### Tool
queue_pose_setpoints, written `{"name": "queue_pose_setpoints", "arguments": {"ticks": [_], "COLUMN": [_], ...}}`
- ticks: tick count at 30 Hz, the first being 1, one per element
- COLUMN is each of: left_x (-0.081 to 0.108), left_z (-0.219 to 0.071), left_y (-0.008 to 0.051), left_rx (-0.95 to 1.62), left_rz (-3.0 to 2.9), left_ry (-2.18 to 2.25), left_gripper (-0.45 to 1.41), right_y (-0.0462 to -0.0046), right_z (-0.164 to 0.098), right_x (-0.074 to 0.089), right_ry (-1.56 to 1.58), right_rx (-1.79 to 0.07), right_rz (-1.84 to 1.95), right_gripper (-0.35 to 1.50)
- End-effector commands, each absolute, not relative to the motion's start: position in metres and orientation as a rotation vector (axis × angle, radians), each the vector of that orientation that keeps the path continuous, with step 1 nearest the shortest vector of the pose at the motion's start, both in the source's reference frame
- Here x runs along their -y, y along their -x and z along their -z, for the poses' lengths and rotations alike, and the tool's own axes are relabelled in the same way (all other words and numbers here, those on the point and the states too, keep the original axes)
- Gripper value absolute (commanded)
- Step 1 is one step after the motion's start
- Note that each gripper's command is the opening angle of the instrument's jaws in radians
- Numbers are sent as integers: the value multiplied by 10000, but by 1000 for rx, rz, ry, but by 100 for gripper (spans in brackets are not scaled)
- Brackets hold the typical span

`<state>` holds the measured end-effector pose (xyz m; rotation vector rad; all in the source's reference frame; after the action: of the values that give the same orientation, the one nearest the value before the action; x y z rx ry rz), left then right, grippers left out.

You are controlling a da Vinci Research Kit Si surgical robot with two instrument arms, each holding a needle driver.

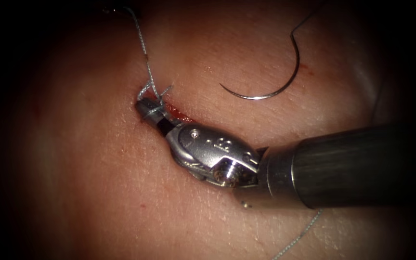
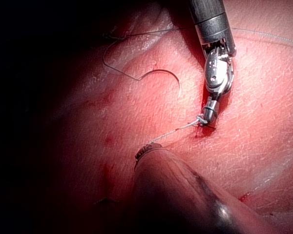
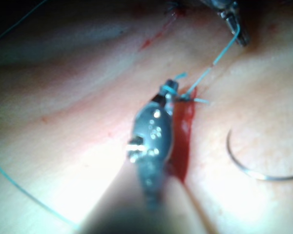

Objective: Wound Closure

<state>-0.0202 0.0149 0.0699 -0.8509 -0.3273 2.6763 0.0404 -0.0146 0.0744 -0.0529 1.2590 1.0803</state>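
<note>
Pale tissue (image 1: 97,192) lies split by a short red cut (image 1: 179,115). The right tool (image 1: 148,108) has thread (image 1: 143,53) wound round its closed jaws; whether they pinch it, I cannot tell. The left tool (image 3: 237,34) grips the thread's far end. The needle (image 1: 275,86) lies free on the tissue, right of the cut. Even tension would seat the knot best.

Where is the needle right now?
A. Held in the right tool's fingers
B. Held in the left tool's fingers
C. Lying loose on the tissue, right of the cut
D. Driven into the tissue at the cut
C: the needle lies free on the tissue, right of the cut, while the right tool has thread wrapped round its tip.
</note>
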Motion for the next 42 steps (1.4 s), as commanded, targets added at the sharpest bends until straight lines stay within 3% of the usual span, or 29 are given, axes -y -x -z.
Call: {"name": "queue_pose_setpoints", "arguments": {"ticks": [1, 42], "left_x": [-152, -279], "left_z": [-707, -753], "left_y": [213, 312], "left_rx": [330, 220], "left_rz": [-2671, -2570], "left_ry": [855, 902], "left_gripper": [-45, -45], "right_y": [-412, -452], "right_z": [-750, -769], "right_x": [155, 202], "right_ry": [49, -41], "right_rx": [-1259, -1243], "right_rz": [-1078, -967], "right_gripper": [-35, -35]}}
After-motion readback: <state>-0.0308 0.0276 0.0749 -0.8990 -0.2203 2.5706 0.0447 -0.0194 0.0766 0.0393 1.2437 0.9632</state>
